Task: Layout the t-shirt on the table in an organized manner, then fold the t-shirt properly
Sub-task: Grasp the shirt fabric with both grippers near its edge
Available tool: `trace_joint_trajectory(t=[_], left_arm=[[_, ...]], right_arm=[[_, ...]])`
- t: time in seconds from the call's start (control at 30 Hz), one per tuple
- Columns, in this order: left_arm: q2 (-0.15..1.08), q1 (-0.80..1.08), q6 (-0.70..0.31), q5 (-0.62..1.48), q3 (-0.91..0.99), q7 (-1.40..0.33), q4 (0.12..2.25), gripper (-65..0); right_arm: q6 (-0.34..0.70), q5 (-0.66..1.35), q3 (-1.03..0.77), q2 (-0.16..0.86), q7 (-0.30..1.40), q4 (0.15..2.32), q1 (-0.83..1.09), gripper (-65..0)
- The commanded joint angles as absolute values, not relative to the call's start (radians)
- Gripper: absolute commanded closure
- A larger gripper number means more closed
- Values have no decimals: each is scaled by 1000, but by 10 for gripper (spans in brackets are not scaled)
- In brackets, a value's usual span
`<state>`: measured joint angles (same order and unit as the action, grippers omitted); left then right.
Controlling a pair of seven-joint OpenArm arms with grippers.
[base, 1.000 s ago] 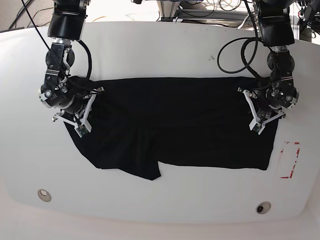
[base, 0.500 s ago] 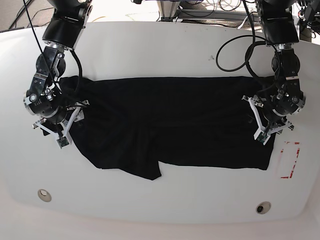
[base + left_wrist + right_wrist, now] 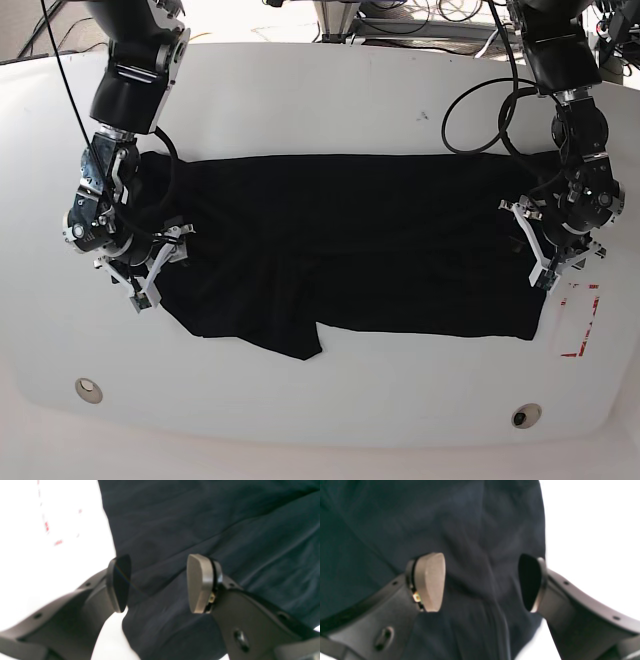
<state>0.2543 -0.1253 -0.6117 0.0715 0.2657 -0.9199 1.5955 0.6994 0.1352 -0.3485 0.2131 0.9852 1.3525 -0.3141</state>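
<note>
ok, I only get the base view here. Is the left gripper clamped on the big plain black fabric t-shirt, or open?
Observer: Open. In the left wrist view the left gripper has its pads apart with nothing pinched. The black t-shirt shows beyond them.
Operator: Where on the shirt?
Observer: At its edge. One pad lines up with the shirt's border, with the glossy white table beside it, and the other is over cloth.
Operator: Right side?
Observer: The right gripper is open too, straddling a raised wrinkle in the cloth near the shirt's edge.
</note>
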Motion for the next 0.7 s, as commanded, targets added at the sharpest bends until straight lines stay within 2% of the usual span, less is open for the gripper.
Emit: trace_joint_trajectory(t=[0.0, 0.17, 0.67], left_arm=[[265, -148, -613, 85, 269, -898, 1616, -326], [265, -148, -615, 85, 269, -898, 1616, -326], [265, -147, -616, 85, 269, -898, 1613, -326]], right_arm=[[698, 147, -349, 226, 909, 1256, -381, -423], [698, 147, -349, 232, 846, 1092, -443, -423], [698, 147, -349, 213, 878, 1087, -421, -422]])
